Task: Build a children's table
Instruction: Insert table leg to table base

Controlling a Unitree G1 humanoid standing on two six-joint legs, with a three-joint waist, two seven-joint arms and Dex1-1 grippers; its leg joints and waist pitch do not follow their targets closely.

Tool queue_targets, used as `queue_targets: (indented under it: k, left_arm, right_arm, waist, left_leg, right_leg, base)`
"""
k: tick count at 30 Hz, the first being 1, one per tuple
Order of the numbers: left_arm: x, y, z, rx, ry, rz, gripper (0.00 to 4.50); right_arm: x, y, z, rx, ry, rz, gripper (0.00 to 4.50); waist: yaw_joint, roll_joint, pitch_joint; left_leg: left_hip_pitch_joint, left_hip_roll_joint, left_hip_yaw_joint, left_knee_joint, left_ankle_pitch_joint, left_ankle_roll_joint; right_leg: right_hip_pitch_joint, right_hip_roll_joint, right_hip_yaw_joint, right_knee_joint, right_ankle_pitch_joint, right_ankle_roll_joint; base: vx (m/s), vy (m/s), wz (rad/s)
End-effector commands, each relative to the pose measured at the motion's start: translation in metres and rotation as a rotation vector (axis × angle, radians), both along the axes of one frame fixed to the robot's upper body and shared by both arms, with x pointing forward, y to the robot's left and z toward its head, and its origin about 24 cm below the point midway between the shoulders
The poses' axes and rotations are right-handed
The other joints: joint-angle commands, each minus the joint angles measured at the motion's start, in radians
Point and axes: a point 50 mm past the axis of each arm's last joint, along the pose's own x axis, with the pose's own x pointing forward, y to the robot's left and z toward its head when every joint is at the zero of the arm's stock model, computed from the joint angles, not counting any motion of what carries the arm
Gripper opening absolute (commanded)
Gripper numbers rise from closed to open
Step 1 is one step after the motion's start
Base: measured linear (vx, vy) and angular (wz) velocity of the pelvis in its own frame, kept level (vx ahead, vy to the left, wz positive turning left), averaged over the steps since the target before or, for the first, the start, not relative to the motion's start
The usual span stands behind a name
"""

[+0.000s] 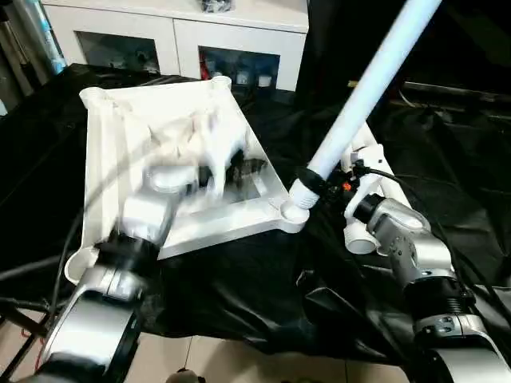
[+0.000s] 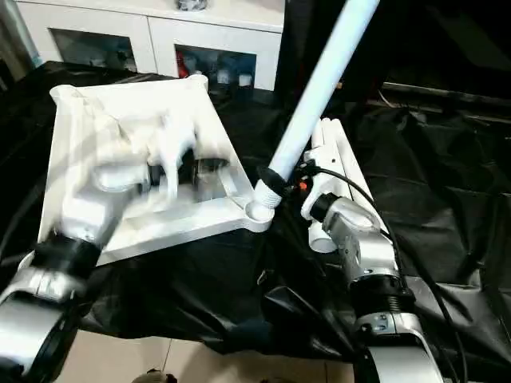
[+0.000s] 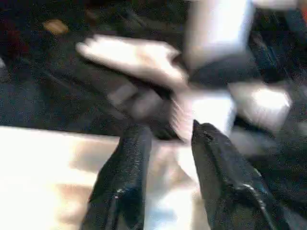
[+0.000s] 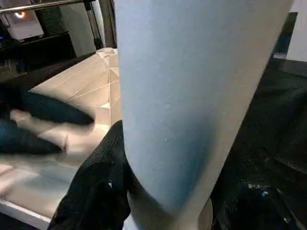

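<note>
On a work surface draped in crumpled black sheeting (image 1: 239, 279) lies the white tabletop (image 1: 120, 144), upside down, its ribbed underside facing up. Pale floor tiles (image 1: 263, 359) show at the sheeting's near edge. Behind the tabletop, against the far wall, stands a white cabinet (image 1: 176, 32) with glass doors and small items blurred inside.

The tabletop's long axis runs from the robot's near left toward the cabinet, with round sockets at its corners. At the corner socket (image 1: 294, 214) nearest the robot's right arm, one white tube leg (image 1: 367, 88) is held, its ribbed lower end not yet seated. Its long axis slants up and away from the tabletop, toward the robot's right, and runs out of view at the top. More white legs (image 2: 335, 159) lie flat on the sheeting just beside that corner, on the side away from the tabletop, pointing roughly toward the far wall.

The right gripper (image 1: 351, 179) sits just beside the slanting leg's lower end; the right wrist view shows a black finger (image 4: 96, 187) pressed against the tube, which fills the space between the fingers.

The left gripper (image 3: 165, 139), blurred, hovers over the tabletop's underside near its middle, fingers parted with nothing between them
</note>
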Motion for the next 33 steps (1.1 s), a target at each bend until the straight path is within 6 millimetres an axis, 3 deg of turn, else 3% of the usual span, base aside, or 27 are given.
queue_targets:
  k: [1,5,12,13,17,19,21,23,24,33]
  left_arm:
    - [-0.001,-0.001,-0.007,0.066,0.008,-0.040,1.97]
    - [-0.003,0.001,-0.022,0.102,0.080,-0.065,2.02]
    - [-0.007,0.004,-0.034,0.136,0.164,-0.095,2.02]
    - [-0.007,0.005,-0.036,0.145,0.165,-0.093,1.74]
    - [-0.006,0.010,-0.044,0.197,0.175,-0.078,1.61]
    - [-0.006,0.013,-0.046,0.219,0.176,-0.069,1.23]
    - [-0.005,0.018,-0.049,0.256,0.181,-0.043,1.23]
    - [-0.005,0.020,-0.051,0.270,0.189,-0.040,0.93]
    - [-0.005,0.020,-0.051,0.271,0.193,-0.040,0.76]
    - [-0.008,0.025,-0.052,0.267,0.241,-0.060,0.31]
  right_arm:
    - [0.002,-0.005,0.003,-0.018,-0.008,-0.008,1.87]
    - [0.001,-0.003,0.001,-0.027,-0.002,-0.003,1.87]
    - [-0.001,-0.001,-0.002,-0.042,0.007,0.011,1.87]
    - [-0.001,-0.001,-0.002,-0.042,0.007,0.010,1.87]
    - [-0.001,0.000,-0.003,-0.045,0.010,0.012,1.87]
    - [-0.002,0.001,-0.003,-0.048,0.010,0.015,1.87]
    - [-0.002,0.002,-0.003,-0.049,0.011,0.019,1.87]
    - [-0.001,0.003,-0.003,-0.050,0.011,0.023,1.87]
    - [-0.001,0.003,-0.003,-0.051,0.011,0.023,1.87]
    - [0.000,0.007,-0.003,-0.069,0.034,0.068,1.87]
  waist:
    - [0.000,0.016,-0.079]
    - [-0.004,0.018,-0.078]
    - [-0.004,0.024,-0.079]
    - [-0.004,0.022,-0.079]
    - [-0.004,0.024,-0.079]
    - [-0.003,0.025,-0.079]
    - [-0.004,0.025,-0.078]
    - [-0.003,0.025,-0.076]
    - [-0.004,0.020,-0.076]
    - [-0.005,0.019,-0.074]
  left_leg:
    - [0.023,0.023,0.000,-0.056,-0.146,0.035]
    - [0.023,0.020,0.000,-0.057,-0.175,0.020]
    - [0.023,0.022,-0.001,-0.056,-0.163,0.025]
    - [0.022,0.020,-0.001,-0.055,-0.161,0.030]
    - [0.022,0.019,-0.001,-0.054,-0.153,0.037]
    - [0.022,0.021,-0.002,-0.055,-0.155,0.036]
    - [0.023,0.021,-0.001,-0.055,-0.167,0.034]
    - [0.024,0.022,-0.001,-0.056,-0.178,0.030]
    - [0.023,0.021,-0.001,-0.057,-0.183,0.028]
    - [0.023,0.020,-0.002,-0.057,-0.189,0.026]
  right_leg:
    - [0.065,-0.069,0.046,-0.057,-0.008,-0.243]
    - [0.065,-0.070,0.047,-0.064,-0.065,-0.229]
    - [0.066,-0.071,0.047,-0.059,-0.026,-0.252]
    - [0.067,-0.070,0.046,-0.059,-0.020,-0.255]
    - [0.067,-0.070,0.047,-0.060,-0.022,-0.251]
    - [0.067,-0.072,0.046,-0.059,-0.024,-0.251]
    - [0.066,-0.072,0.046,-0.061,-0.038,-0.251]
    - [0.065,-0.073,0.047,-0.064,-0.061,-0.249]
    - [0.066,-0.073,0.047,-0.065,-0.075,-0.246]
    - [0.064,-0.074,0.047,-0.070,-0.132,-0.233]
  base:
    - [0.000,0.000,0.00]
    - [0.000,0.000,0.00]
    - [0.000,0.000,0.00]
    - [0.000,0.000,0.00]
    - [0.000,0.000,0.00]
    - [0.000,0.000,0.00]
    - [0.000,0.000,0.00]
    - [0.000,0.000,0.00]
    - [0.000,0.000,0.00]
    - [0.000,0.000,0.00]
